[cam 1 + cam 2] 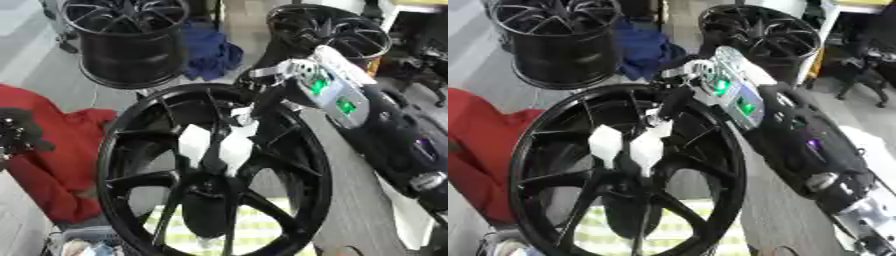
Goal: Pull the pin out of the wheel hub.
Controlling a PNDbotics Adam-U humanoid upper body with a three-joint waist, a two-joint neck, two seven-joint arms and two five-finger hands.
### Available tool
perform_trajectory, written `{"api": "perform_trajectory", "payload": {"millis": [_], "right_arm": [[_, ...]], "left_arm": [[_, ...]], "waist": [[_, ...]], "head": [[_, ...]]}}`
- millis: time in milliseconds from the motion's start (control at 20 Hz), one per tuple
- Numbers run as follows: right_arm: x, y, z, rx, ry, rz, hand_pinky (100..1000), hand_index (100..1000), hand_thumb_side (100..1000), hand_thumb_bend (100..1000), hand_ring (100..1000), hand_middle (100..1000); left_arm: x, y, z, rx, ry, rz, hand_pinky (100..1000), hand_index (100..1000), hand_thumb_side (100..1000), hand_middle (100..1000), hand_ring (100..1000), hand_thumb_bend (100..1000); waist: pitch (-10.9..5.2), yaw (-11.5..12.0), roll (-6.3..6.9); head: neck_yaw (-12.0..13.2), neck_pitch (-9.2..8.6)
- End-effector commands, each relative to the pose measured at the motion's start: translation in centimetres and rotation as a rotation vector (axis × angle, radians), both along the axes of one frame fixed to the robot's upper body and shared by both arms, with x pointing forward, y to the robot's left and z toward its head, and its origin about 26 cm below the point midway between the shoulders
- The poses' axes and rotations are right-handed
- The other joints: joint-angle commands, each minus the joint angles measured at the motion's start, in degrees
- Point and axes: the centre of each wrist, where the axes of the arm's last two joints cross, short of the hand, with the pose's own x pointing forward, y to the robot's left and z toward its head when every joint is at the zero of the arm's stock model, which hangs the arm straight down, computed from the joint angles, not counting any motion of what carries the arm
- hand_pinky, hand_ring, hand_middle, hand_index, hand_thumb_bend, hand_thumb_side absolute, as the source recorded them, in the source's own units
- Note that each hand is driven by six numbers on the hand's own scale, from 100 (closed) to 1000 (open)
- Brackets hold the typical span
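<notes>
A large black spoked wheel hub [122, 150] stands tilted in the middle of both views. My right arm comes in from the lower right, its silver wrist showing green lights. My right hand [677, 100] reaches over the hub's upper rim and down among the spokes. A small pale piece [658, 124], possibly the pin, sits just below the hand near the hub's centre; whether the hand touches it is hidden, dark on dark. A dark shape at the left edge looks like my left hand [16, 134], over the red cloth.
Two more black wheels stand behind, one at the back left [127, 37] and one at the back right [337, 30]. A blue cloth [210, 52] lies between them. A red cloth [52, 165] lies left of the hub. A yellow-checked mat [254, 225] shows beneath it.
</notes>
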Motion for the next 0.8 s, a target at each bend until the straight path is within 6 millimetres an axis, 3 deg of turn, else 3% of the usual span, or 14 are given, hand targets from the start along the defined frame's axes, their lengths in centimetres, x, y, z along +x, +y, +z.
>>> {"api": "perform_trajectory", "payload": {"millis": [50, 350, 650, 800], "right_arm": [[-0.1, 0.3, 0.3, -0.022, -0.005, 0.015, 757, 932, 418, 376, 792, 795], [-0.2, 0.9, -0.9, -0.033, 0.024, 0.035, 674, 889, 384, 313, 717, 746], [-0.9, 1.3, 0.3, -0.019, -0.012, 0.061, 412, 658, 181, 100, 488, 526], [-1.5, 1.3, 1.4, -0.013, -0.048, 0.070, 306, 566, 100, 100, 396, 431]], "left_arm": [[0.0, -0.1, 0.6, 0.009, -0.015, -0.015, 704, 776, 812, 597, 595, 100], [0.0, -0.1, 0.7, 0.006, -0.014, -0.018, 703, 776, 811, 597, 596, 100], [-0.1, -0.1, 0.7, 0.007, -0.010, -0.017, 702, 776, 813, 597, 596, 100], [-0.1, -0.1, 0.7, 0.007, -0.009, -0.016, 702, 777, 814, 598, 596, 100]], "waist": [[-0.84, -0.02, 0.49], [-0.92, 0.07, 0.52], [-0.93, 0.05, 0.46], [-0.96, 0.04, 0.45]], "head": [[-0.12, -0.10], [-0.23, -0.18], [-0.18, -0.11], [-0.19, -0.13]]}}
